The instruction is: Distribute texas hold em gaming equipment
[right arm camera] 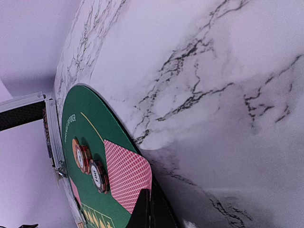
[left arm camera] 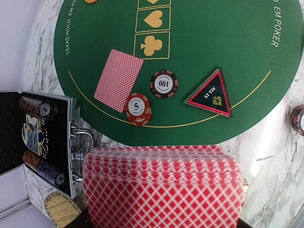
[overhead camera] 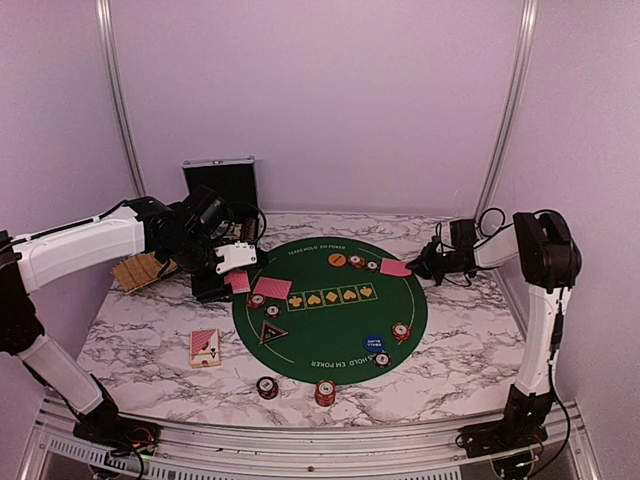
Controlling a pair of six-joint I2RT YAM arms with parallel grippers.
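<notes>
Green round felt mat (overhead camera: 320,330) already carries one red-backed card (overhead camera: 272,288) at its left seat and another red-backed card (overhead camera: 395,267) at its right, with small round chips (overhead camera: 257,300) and the marker buttons (overhead camera: 272,331) laid out. The left gripper (overhead camera: 235,262) is clamped on a fanned stack of red-backed playing cards (left arm camera: 161,190), so dealing looks roughly half done. The right gripper (overhead camera: 420,267), fingers together, sits at the right card, perhaps touching it. Two chip stacks (overhead camera: 325,392) wait on the marble surface (overhead camera: 150,340).

mat (overhead camera: 330,330) mid-table; case (overhead camera: 220,180) behind-left of it; card stack (left arm camera: 161,190) between case and mat | on mat: card (overhead camera: 272,288) at left, triangular button (overhead camera: 272,332) before it, second card (overhead camera: 396,267) at right edge | on table before mat: 2 chip stacks (overhead camera: 267,387) (overhead camera: 325,392); card pack (overhead camera: 205,347) front-left
</notes>
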